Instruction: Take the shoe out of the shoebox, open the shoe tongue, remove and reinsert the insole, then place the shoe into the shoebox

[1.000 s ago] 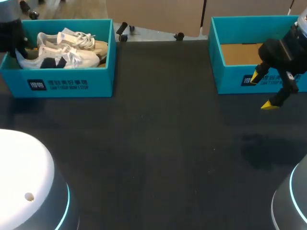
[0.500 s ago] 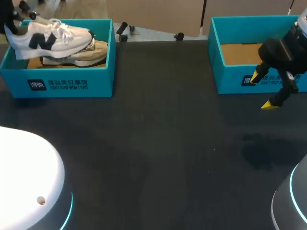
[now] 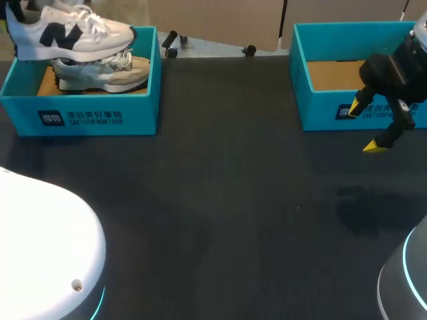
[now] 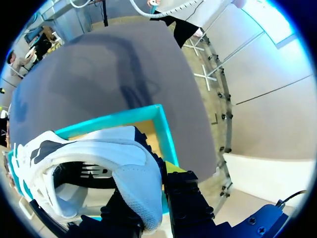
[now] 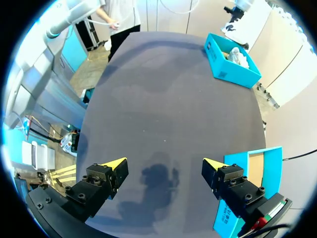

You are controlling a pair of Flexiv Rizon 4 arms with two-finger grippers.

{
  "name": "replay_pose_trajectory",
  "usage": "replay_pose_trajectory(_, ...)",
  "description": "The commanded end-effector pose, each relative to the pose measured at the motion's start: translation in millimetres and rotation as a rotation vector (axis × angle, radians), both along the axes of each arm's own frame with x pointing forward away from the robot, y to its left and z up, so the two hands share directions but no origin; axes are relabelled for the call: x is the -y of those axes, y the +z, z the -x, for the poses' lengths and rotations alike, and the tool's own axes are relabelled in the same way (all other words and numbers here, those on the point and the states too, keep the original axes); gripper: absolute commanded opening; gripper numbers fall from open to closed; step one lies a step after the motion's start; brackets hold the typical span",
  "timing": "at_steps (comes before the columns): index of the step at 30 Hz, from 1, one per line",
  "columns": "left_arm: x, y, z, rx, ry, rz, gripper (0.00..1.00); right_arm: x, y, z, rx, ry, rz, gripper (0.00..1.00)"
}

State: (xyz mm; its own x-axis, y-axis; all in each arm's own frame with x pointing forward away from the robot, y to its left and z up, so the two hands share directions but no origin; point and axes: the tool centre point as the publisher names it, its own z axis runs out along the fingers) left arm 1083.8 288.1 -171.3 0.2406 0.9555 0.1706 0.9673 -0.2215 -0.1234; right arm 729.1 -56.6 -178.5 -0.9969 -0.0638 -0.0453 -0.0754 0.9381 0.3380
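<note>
A white shoe (image 3: pixel 67 33) with a dark side mark hangs above the teal left shoebox (image 3: pixel 80 115), at the table's far left. My left gripper (image 4: pixel 153 201) is shut on the shoe's (image 4: pixel 99 163) heel collar, and the box's rim (image 4: pixel 161 129) lies below it. In the head view the left gripper is almost out of sight behind the shoe's heel. A second, beige shoe (image 3: pixel 100 72) lies inside that box. My right gripper (image 3: pixel 365 128) stands open and empty over the table, in front of the right teal box (image 3: pixel 327 107). In its own view the right gripper (image 5: pixel 163 163) spreads wide over bare tabletop.
The right teal box (image 5: pixel 257 173) holds only a brown cardboard floor (image 3: pixel 333 75) and sits at the far right edge. The left shoebox (image 5: pixel 233 62) shows far ahead of the right gripper. Dark tabletop (image 3: pixel 220 200) stretches between the two boxes.
The left gripper has lifted the white shoe up out of the left shoebox, turning it upright; the beige shoe stays in the box. The right arm has not moved.
</note>
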Motion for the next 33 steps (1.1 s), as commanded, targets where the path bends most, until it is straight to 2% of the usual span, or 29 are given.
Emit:
replay_pose_trajectory(1,21.2,16.4,33.4,0.044,-0.004,-0.010,0.00,-0.3,-0.4,-0.7,-0.001,0.000,0.001,1.00)
replay_pose_trajectory(7,53.6,21.2,66.3,0.051,-0.008,-0.027,0.00,-0.3,-0.4,-0.7,-0.001,0.000,0.001,1.00)
replay_pose_trajectory(10,62.0,22.1,74.3,0.050,-0.009,-0.028,0.00,-0.3,-0.4,-0.7,-0.001,0.000,0.001,1.00)
replay_pose_trajectory(11,72.8,23.4,85.3,0.049,-0.010,-0.027,0.00,-0.3,-0.4,-0.7,-0.001,0.000,0.001,1.00)
replay_pose_trajectory(20,110.7,26.4,129.0,0.043,-0.010,-0.026,0.00,-0.3,-0.4,-0.7,-0.001,0.000,0.001,1.00)
replay_pose_trajectory(33,169.1,21.3,193.5,0.083,0.039,-0.030,0.00,-0.3,-0.4,-0.7,-0.001,0.000,0.001,1.00)
